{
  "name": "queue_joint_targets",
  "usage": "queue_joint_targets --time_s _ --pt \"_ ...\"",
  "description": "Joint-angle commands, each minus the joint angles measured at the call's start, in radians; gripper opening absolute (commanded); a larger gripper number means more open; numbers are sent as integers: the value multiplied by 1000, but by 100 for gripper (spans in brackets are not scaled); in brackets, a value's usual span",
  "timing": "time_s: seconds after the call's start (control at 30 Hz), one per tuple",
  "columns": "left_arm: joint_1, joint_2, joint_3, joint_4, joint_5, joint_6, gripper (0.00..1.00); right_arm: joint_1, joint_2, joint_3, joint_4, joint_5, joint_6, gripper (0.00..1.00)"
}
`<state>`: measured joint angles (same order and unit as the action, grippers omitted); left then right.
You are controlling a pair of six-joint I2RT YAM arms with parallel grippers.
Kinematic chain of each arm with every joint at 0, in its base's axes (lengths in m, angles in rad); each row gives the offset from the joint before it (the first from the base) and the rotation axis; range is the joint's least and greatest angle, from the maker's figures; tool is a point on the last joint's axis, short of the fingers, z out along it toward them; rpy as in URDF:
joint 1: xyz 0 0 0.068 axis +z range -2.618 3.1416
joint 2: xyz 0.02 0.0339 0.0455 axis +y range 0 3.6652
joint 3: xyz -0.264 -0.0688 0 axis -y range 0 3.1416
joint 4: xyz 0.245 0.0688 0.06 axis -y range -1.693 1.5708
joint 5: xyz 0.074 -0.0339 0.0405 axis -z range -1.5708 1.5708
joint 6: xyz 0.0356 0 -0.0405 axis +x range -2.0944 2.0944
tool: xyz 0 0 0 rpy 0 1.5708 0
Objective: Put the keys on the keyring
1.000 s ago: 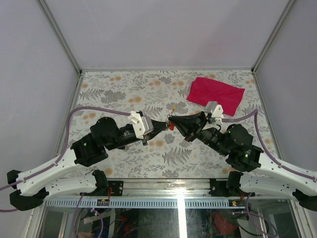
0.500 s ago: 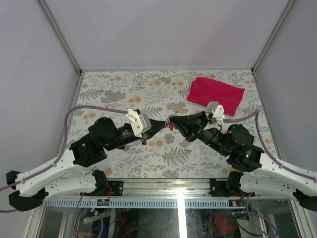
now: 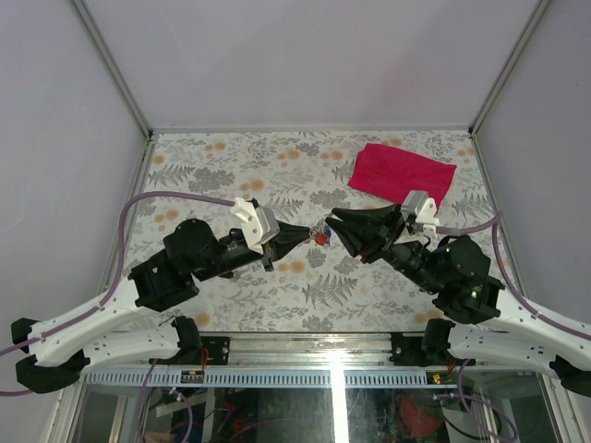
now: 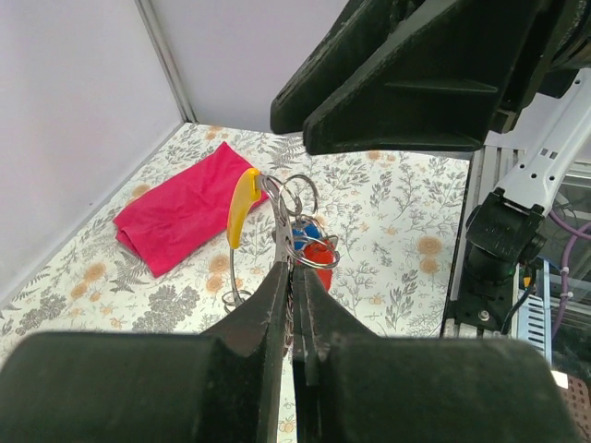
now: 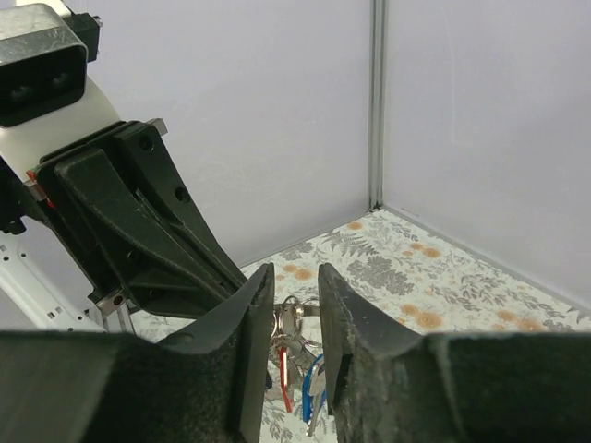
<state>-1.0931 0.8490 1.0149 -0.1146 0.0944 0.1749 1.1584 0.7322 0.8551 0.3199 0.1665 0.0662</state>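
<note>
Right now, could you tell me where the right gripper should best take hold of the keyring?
Probably the bare upper loops of the keyring, standing clear beyond the left gripper's shut tips. Come head-on with the right gripper, jaws across the wire; the yellow tag and hanging keys would likely swing.

I see the keyring just beyond my left gripper, the right gripper near on its right. The cloth lies behind on the table, far right.

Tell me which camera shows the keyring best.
Left wrist: the keyring sits close, pinched in the left end effector, rings and yellow tag clear. Right wrist shows it half hidden behind the right end effector; top external shows a tiny cluster.
</note>
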Motion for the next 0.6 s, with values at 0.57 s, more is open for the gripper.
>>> queue_joint_targets --time_s 0.57 --pt "-7 45 38 0 -220 -283 0 7 -66 -32 -197 -276 -883 32"
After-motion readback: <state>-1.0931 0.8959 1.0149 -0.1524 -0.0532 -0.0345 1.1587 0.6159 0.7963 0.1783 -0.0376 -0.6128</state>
